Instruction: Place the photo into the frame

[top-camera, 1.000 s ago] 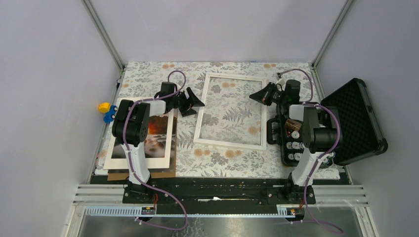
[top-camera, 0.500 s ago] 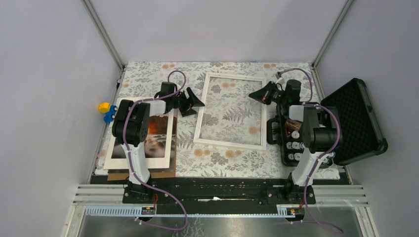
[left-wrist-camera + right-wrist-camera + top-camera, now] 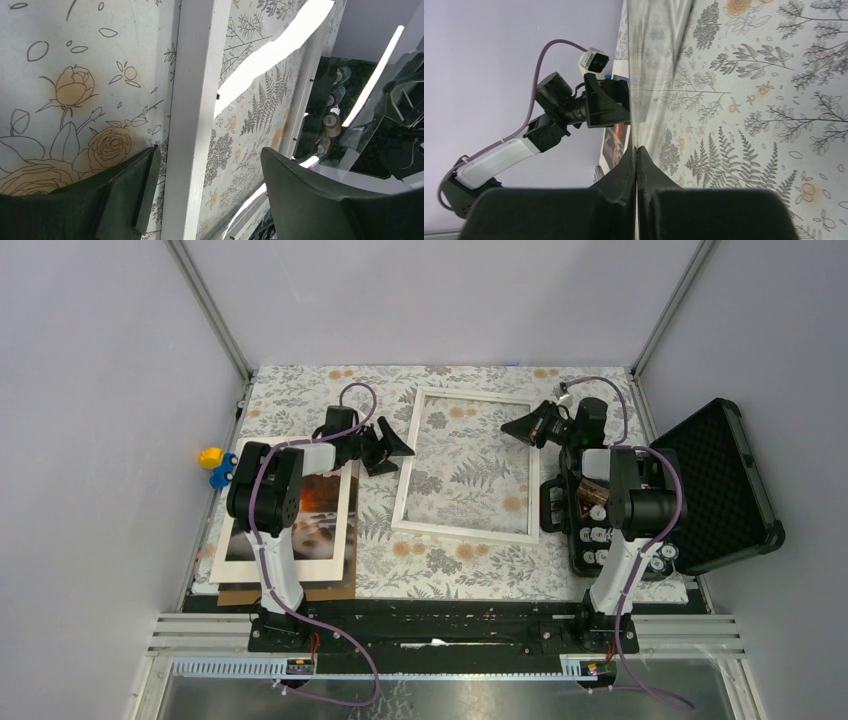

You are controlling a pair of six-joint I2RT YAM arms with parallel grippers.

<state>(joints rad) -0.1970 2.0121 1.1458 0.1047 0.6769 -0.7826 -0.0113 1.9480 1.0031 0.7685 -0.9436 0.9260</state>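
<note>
The white frame [image 3: 408, 478] lies flat mid-table. My left gripper [image 3: 392, 452] is open, its jaws either side of the frame's left rail [image 3: 195, 100] without touching it; the same gripper [image 3: 210, 155] shows that gap in the wrist view. My right gripper [image 3: 513, 427] hovers over the frame's right side, shut on the edge of a thin clear pane [image 3: 651, 60] that tilts up from the frame. The photo [image 3: 320, 505], dark with an orange glow, lies at the left under a white mat [image 3: 345, 535], partly hidden by my left arm.
An open black case [image 3: 715, 485] sits at the right edge, with a black tray of round cells [image 3: 600, 535] beside it. A brown board [image 3: 240, 595] sticks out under the mat. A yellow and blue toy [image 3: 215, 466] lies off the cloth at the left.
My right gripper has shifted slightly left and toward the back, raising the pane's edge with it. The left arm has stayed still.
</note>
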